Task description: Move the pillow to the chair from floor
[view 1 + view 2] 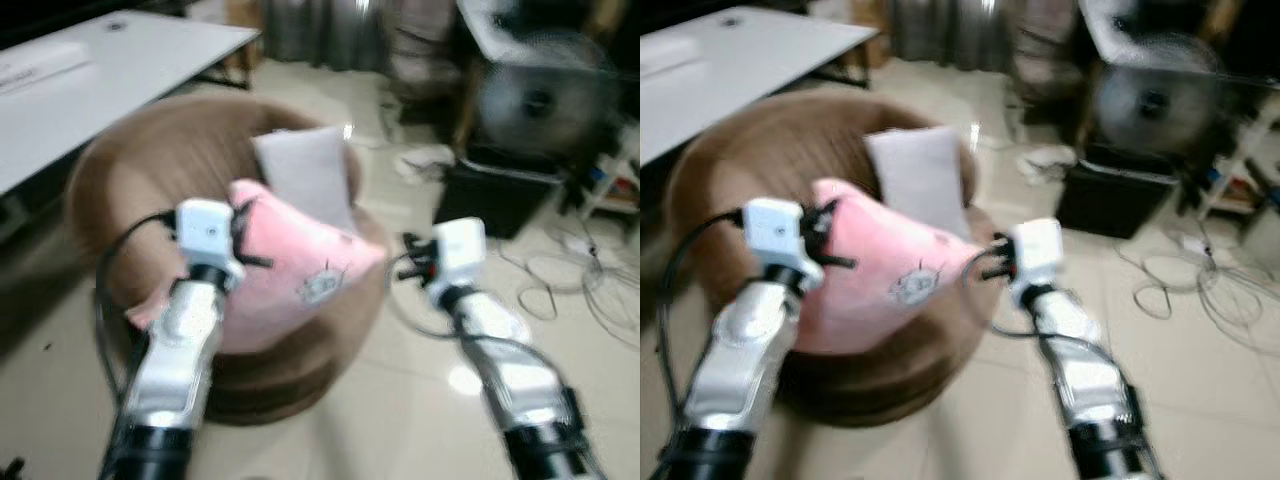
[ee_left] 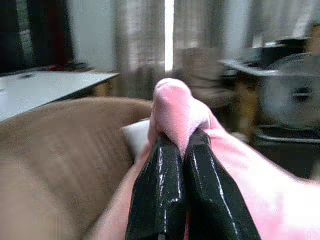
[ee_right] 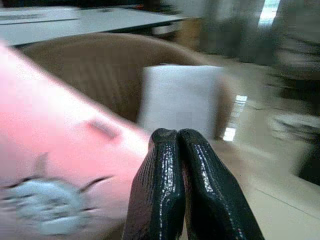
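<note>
Left hand (image 2: 180,145) pinches a top fold of the soft, light pink fabric pillow (image 1: 295,265) over the round brown chair (image 1: 120,180); it will sag; right hand (image 3: 177,145) clenched empty.

The pillow (image 1: 300,265) is held over the chair (image 1: 130,180), in front of a cushion (image 1: 310,175). A table (image 1: 110,70) is standing behind the chair to the left, a fan (image 1: 540,100) to the right.
</note>
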Motion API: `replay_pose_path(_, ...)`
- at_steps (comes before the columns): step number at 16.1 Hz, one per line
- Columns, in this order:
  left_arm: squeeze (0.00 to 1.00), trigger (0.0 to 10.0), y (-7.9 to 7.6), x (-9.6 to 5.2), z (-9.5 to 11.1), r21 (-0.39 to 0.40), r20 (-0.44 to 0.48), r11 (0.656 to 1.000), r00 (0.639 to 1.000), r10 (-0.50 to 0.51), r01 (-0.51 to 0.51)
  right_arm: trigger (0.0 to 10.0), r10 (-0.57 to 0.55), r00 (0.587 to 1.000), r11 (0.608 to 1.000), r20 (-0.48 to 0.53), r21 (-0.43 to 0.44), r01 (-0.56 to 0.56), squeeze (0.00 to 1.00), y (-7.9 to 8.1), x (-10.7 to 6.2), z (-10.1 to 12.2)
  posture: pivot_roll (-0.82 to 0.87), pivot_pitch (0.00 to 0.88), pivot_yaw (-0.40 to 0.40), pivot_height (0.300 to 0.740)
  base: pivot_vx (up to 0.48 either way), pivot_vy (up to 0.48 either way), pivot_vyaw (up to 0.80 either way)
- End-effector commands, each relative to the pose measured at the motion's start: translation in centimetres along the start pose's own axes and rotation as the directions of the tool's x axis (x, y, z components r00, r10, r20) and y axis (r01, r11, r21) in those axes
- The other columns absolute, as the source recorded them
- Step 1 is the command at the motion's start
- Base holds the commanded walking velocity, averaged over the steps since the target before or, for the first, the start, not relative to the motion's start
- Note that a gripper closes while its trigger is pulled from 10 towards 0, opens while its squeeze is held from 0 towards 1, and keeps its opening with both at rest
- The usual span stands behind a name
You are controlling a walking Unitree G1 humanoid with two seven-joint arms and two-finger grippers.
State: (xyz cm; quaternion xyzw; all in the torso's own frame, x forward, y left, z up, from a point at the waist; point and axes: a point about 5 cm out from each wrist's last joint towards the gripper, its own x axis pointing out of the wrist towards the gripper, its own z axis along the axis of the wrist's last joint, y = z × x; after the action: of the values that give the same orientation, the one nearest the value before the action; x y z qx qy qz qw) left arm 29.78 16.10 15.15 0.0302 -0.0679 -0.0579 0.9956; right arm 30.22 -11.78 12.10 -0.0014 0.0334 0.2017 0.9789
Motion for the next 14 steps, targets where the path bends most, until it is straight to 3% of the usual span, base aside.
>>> replay_pose_path(1, 0.0, 10.0, -0.19, 0.16, 1.23, -0.003, 0.058, 1.0, 0.998, 0.004, -0.004, 10.0, -0.013, 1.0, 1.0, 0.001, -0.025, 0.013, 0.0, -0.71, -0.18, 0.27, 0.07, 0.0, -0.02, 0.74, 0.371, 0.0, 0.8)
replay_pose_path(2, 0.0, 10.0, -0.16, 0.15, 1.21, -0.003, 0.058, 1.0, 0.998, 0.006, -0.006, 10.0, -0.012, 1.0, 1.0, 0.001, -0.024, 0.012, 0.0, -0.72, -0.18, 0.26, 0.07, 0.0, -0.02, 0.74, 0.371, 0.0, 0.8)
replay_pose_path(14, 0.0, 10.0, -1.01, 0.51, 1.44, -0.032, 0.063, 0.998, 0.996, -0.055, 0.057, 10.0, -0.033, 0.999, 0.999, 0.001, 0.009, 0.033, 0.0, -0.87, -0.28, 0.13, 0.07, 0.0, -0.012, 0.74, 0.362, 0.0, 0.0)
